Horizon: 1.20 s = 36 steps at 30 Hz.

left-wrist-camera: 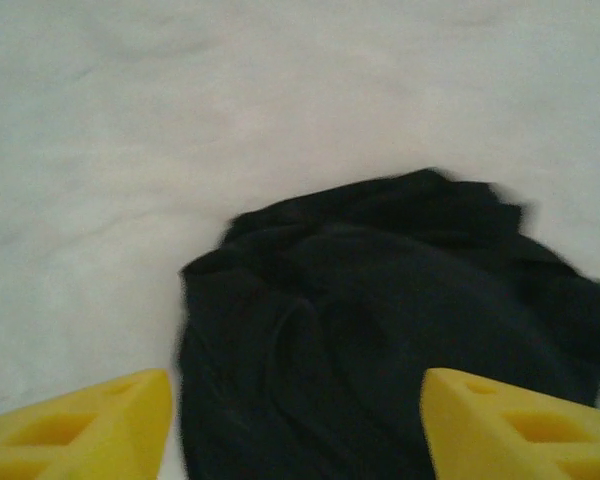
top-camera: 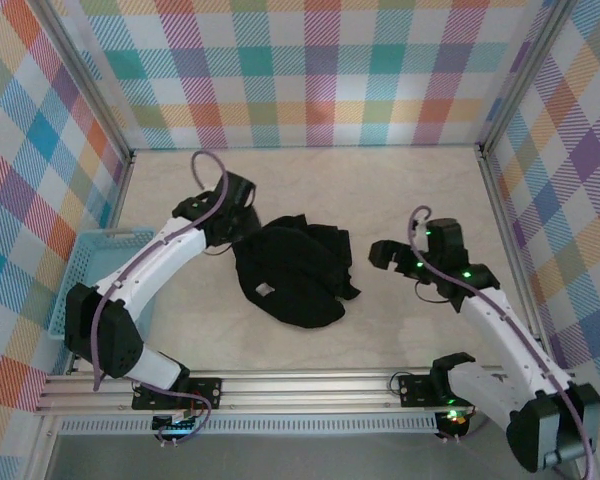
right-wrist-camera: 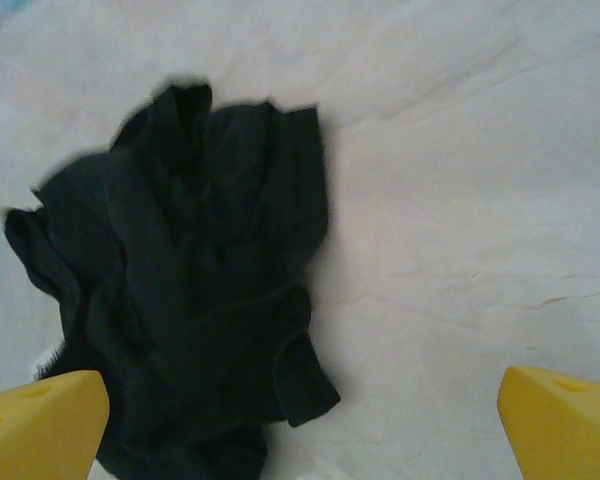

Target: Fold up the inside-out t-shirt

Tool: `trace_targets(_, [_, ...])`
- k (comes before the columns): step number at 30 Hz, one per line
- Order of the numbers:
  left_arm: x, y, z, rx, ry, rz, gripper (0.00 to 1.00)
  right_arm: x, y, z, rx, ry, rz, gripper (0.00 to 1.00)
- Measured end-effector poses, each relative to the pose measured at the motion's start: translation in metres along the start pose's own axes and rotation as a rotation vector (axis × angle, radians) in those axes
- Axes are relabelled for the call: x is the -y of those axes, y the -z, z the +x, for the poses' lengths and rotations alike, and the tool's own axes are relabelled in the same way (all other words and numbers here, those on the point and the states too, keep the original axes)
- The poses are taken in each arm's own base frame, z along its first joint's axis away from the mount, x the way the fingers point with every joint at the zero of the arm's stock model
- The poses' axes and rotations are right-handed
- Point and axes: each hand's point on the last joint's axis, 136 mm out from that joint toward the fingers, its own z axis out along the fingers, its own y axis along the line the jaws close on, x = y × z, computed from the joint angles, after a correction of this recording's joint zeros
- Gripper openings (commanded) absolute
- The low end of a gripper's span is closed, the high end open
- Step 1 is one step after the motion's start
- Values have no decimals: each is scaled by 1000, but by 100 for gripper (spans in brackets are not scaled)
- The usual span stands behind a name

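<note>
Inside-out t-shirt (top-camera: 295, 272) is lying mid-table (top-camera: 410, 190) as a limp black heap. It is likely light, soft and shifting, so pinch a hem or sleeve edge. Left gripper (left-wrist-camera: 295, 425) is hovering at its far-left edge, fingers apart. Right gripper (right-wrist-camera: 300, 425), well right, is gaping empty.

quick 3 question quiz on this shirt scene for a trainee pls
1. True or false: the limp black fabric t-shirt lies as a neat folded rectangle.
2. What stands at the left edge of the beige table?
A. a light blue plastic basket
B. a cardboard box
C. a metal bowl
3. Fill in: the right claw, apart from the t-shirt, has its yellow fingers ____ (open or shut).

Key: 1 false, it is a crumpled heap; 2 A; 3 open.
</note>
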Motion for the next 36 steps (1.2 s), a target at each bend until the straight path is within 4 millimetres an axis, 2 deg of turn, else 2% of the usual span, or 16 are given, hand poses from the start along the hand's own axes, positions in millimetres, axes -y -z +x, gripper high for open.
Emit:
trace_targets(2, [-25, -9, 12, -26, 24, -46, 82, -9, -12, 15, -59, 47, 1, 99])
trace_targets(5, [-36, -3, 27, -30, 29, -19, 85, -23, -29, 36, -136, 124, 4, 96])
trace_targets(8, [-32, 4, 25, -11, 48, 61, 85, -40, -39, 54, -190, 202, 0, 92])
trace_targets(10, [-27, 1, 22, -7, 60, 101, 85, -53, -45, 66, -218, 259, -5, 89])
trace_targets(16, [-15, -27, 22, -38, 58, 137, 83, -88, -61, 104, -289, 423, -15, 80])
trace_targets(19, [-15, -45, 21, -60, 65, 132, 79, -102, -68, 115, -309, 480, -12, 75])
trace_targets(22, [-17, -60, 22, -81, 78, 124, 73, -110, -76, 119, -317, 519, -3, 71])
trace_targets(26, [-16, -74, 27, -108, 79, 122, 65, -111, -88, 122, -331, 542, 29, 65])
trace_targets(30, [-12, -79, 29, -121, 77, 138, 49, -110, -97, 122, -336, 552, 59, 56])
trace_targets(34, [-10, -80, 30, -131, 74, 147, 32, -107, -98, 121, -336, 564, 81, 38])
trace_targets(36, [-9, -80, 31, -136, 73, 153, 21, -107, -97, 118, -330, 570, 91, 24])
